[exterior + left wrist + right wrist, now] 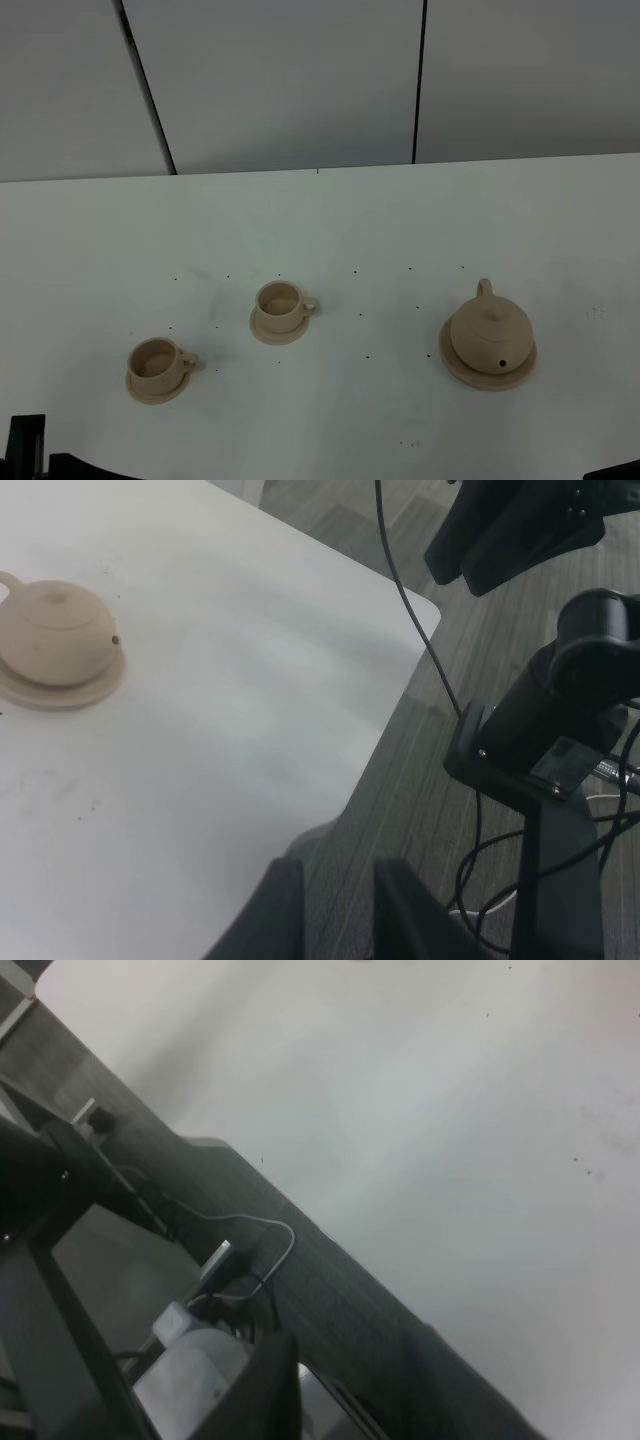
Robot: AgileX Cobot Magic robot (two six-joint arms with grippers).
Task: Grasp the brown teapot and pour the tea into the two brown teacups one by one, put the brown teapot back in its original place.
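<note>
Left wrist: left pincer (338,915) cut off, slightly parted, empty | right wrist: right pincer (345,1385) likewise

Soft, even overhead light fills the exterior high view. The matte white table (330,230) takes a faint greenish-grey cast and shows no hard glare. The squat beige-tan ceramic teapot (490,330) and the two small beige-tan ceramic teacups (155,362) (279,302) throw only thin, pale shadows close around their bases. The frame is slightly soft and grainy. In the left wrist view a broad pale sheen streaks the tabletop, and the dark left gripper (335,905) at the lower edge is blurred. The right wrist view is dim at lower left, where the dark striped floor (330,1285) lies in shadow, and the right gripper (345,1385) is out of focus.
</note>
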